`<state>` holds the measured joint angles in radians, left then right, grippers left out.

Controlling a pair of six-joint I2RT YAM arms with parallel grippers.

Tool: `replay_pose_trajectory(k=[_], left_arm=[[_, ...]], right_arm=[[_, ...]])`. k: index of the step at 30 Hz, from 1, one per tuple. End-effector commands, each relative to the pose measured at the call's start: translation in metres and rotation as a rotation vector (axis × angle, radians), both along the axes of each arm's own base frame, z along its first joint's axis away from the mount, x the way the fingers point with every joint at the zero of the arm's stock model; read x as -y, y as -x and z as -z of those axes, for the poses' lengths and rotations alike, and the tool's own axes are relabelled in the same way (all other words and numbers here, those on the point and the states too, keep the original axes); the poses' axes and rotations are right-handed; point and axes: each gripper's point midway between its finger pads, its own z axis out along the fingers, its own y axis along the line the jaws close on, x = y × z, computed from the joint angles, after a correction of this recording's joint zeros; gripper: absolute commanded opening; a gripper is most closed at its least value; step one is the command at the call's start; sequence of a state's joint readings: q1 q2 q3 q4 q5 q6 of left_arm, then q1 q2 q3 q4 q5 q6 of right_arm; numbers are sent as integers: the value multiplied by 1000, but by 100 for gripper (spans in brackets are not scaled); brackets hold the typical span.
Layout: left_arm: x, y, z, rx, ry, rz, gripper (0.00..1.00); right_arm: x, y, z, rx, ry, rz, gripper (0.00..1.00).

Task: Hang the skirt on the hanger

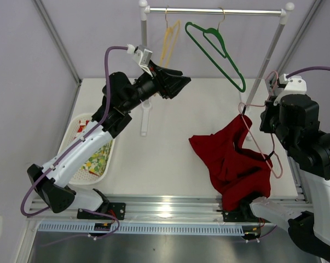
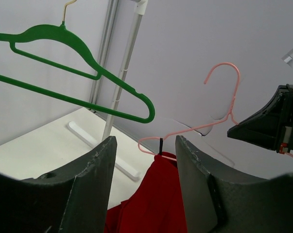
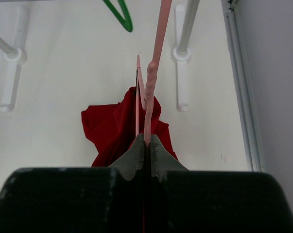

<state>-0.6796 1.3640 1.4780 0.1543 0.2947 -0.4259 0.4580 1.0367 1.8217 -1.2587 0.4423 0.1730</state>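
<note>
The red skirt [image 1: 235,160] hangs bunched from the pale pink hanger [image 1: 256,143], its lower part resting on the table at the right. My right gripper [image 3: 145,141] is shut on the pink hanger's wire [image 3: 154,73] and holds it up, with the skirt [image 3: 118,127] below. In the left wrist view the pink hanger [image 2: 219,104] shows with the skirt [image 2: 158,199] clipped to its corner. My left gripper [image 1: 181,83] is open and empty, raised near the rail, well to the left of the skirt.
A clothes rail [image 1: 219,11] at the back carries a yellow hanger [image 1: 169,41] and a dark green hanger [image 1: 216,52]. A white basket [image 1: 80,175] with yellow-green floral cloth [image 1: 99,159] stands at the left. The rail's white feet [image 1: 145,118] rest on the table.
</note>
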Motion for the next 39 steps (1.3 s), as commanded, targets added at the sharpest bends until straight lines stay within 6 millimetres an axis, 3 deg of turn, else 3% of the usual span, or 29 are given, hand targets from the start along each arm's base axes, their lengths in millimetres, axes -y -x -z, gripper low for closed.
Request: replay_pose_trajectory(k=[1,7,8,10,15,25,29,30,38,39], left_arm=[[-8,6,-26,65,38,2,57],[-9,6,-24,65,29,-2,57],[-11,7,-25,69,30,-3,57],[-11,8,-25,71,28,-2,57],[-14,10,-24,70,25,-3,57],[-29,16,-21,80,13,-25,57],[-33,20,-24,89,8,-28,57],[-36,23,-28,98,10,-29,57],[-48,36,-28,104,3,-38,57],[-48,37,-24,98,-1,-39,57]], right_arm=[[18,-4,-20,110,-19,100,0],[22,-15,-26,214,-21,126,0],[19,-26,-38,311,-48,122,0],[18,-30,-35,319,-51,115,0],[13,-56,-62,442,-78,87,0],[31,-113,-93,548,-136,-34,0],[43,-124,-124,639,-227,-119,0],[55,-133,-125,640,-238,-97,0],[60,-161,-170,727,-253,-146,0],[58,-159,-183,755,-243,-161,0]])
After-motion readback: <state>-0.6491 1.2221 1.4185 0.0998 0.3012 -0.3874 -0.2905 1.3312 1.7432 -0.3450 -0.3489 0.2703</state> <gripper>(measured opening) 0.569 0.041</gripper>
